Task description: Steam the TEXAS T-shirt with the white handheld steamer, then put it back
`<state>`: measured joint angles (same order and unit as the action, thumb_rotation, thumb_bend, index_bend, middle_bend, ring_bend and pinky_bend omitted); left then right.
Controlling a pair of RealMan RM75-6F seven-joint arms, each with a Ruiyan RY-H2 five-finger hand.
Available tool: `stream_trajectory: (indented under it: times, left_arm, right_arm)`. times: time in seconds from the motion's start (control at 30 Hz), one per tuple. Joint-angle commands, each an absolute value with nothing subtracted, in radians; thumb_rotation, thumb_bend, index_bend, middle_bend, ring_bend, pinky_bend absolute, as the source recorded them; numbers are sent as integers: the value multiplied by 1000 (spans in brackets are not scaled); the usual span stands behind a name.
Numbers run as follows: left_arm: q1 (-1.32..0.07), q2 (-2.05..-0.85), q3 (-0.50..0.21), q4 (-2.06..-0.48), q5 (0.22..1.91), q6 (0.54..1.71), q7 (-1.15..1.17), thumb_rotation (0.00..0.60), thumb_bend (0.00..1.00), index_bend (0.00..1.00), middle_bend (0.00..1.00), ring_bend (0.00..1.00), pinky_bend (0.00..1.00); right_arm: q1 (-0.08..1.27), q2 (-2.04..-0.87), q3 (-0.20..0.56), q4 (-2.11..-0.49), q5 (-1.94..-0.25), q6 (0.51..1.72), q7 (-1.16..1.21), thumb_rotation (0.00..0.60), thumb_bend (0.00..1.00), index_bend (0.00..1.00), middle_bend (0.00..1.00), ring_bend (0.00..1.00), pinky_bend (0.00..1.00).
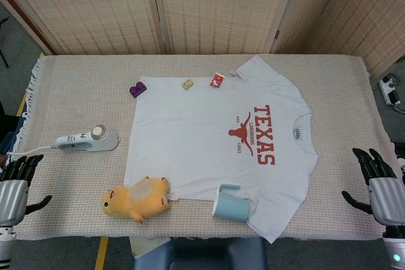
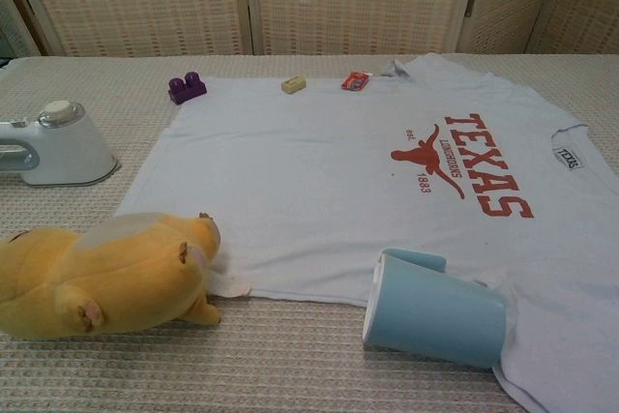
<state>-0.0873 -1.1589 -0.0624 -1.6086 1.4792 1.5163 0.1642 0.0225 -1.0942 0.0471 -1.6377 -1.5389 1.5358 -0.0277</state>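
While both hands are hanging spread and empty, you are keeping the left hand (image 1: 14,184) near the steamer (image 1: 87,138), not gripping its handle.

table (image 1: 76,93) with beige woven cloth | T-shirt (image 1: 190,131) lies flat at centre-right | white steamer (image 1: 88,138) on its side, left | purple block (image 1: 137,90) at shirt's far-left corner | yellow plush toy (image 1: 134,198) and light blue cup (image 1: 230,203) lie at near edge, both partly on the shirt
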Motion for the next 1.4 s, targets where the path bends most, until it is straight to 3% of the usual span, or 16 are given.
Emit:
stream_trajectory:
  times: [0.03,0.63,1.13,1.4]
  left_arm:
    - [-91,-1164,-63,-1602,1475,1510,165,600,147,165,204,140,177]
    - [-120,-1162,-89,-1578,1480,1494,107,600,147,171,203,140,177]
    - [-353,-1231,-212,-1506,1306,1192,133,600,198,207,221,156,190]
    - [-459,-1339,-252,-1356,1151,1067,245,600,213,219,227,156,190]
  right_arm:
    - [25,-1096,46,-1641,-1536,1528,-35,600,135,0,112,39,195]
    - [10,-1087,41,-1649,-1558,1563,-34,600,135,0,111,39,195]
    - [13,-1075,48,-1642,-1560,1565,-16,600,135,0,111,40,195]
    - [21,-1076,52,-1640,-1549,1548,-22,600,134,0,112,39,195]
